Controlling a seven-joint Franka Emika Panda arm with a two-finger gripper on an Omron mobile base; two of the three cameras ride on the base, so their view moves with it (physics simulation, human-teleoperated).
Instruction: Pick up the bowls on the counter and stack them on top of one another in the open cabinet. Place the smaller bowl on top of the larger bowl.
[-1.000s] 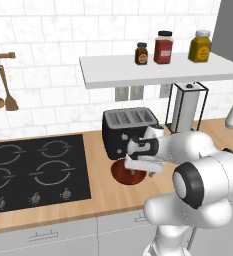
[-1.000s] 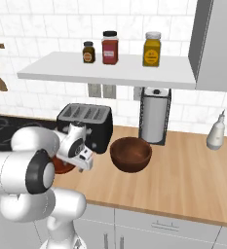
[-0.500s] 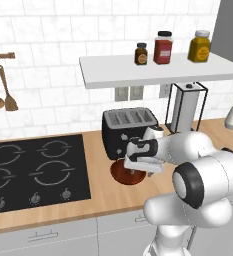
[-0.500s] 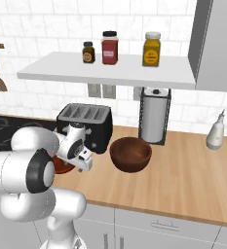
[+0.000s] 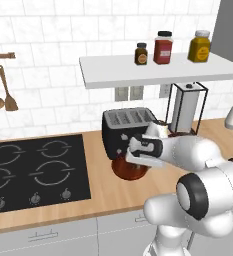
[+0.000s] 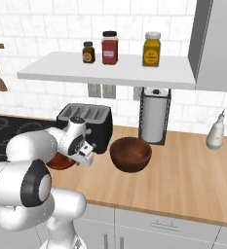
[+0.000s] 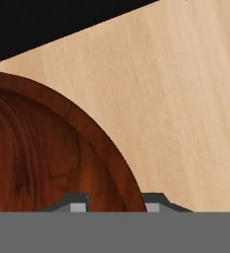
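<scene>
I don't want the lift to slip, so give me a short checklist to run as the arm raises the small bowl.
1. End effector straddles the small bowl's rim, one fingertip inside and one outside: ok.
2. Jaws fully clamped on the rim: ok, though the tips are barely in sight in the hand view.
3. Small bowl just off the counter, in front of the toaster: ok.
4. Large bowl already on the shelf: not ok, it sits on the counter.
5. Bare shelf space beside the three jars: ok.
</scene>
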